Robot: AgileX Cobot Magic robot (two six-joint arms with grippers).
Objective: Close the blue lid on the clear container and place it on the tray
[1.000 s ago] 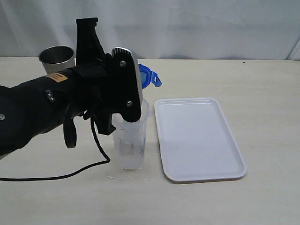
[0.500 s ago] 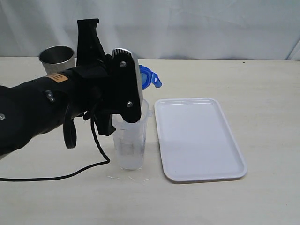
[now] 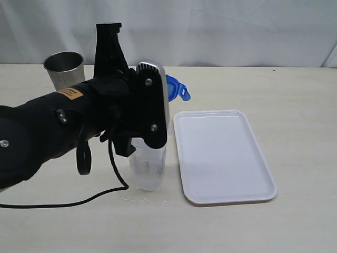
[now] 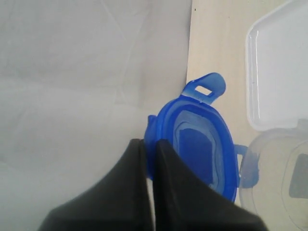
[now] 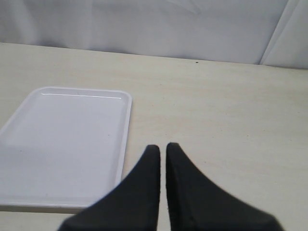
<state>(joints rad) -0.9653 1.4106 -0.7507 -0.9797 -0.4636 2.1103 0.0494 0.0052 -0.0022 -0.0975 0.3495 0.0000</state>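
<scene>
On the pale tabletop (image 3: pixel 295 105), the exterior view is dominated by the bulky black left arm (image 3: pixel 63 132). It blocks the upper half of the clear container (image 3: pixel 148 171), so only the tapered, translucent base shows, upright just beside the tray (image 3: pixel 224 155). The blue lid (image 3: pixel 176 89) peeks out behind the arm, raised above the container. A round steel cup (image 3: pixel 64 68) stands well apart at the back, and a thin black cable (image 3: pixel 105 191) loops across the table.

In the left wrist view, the left gripper (image 4: pixel 149 144) pinches the lid's glossy blue rim. The jaws are nearly together, and a looped flap sticks out on the lid's far side. The container's open mouth lies beside the lid.

In the right wrist view, the right gripper (image 5: pixel 162 149) hangs over bare table near the smooth, white, round-cornered tray. Its black fingers (image 5: pixel 139 192) are closed together on nothing.
</scene>
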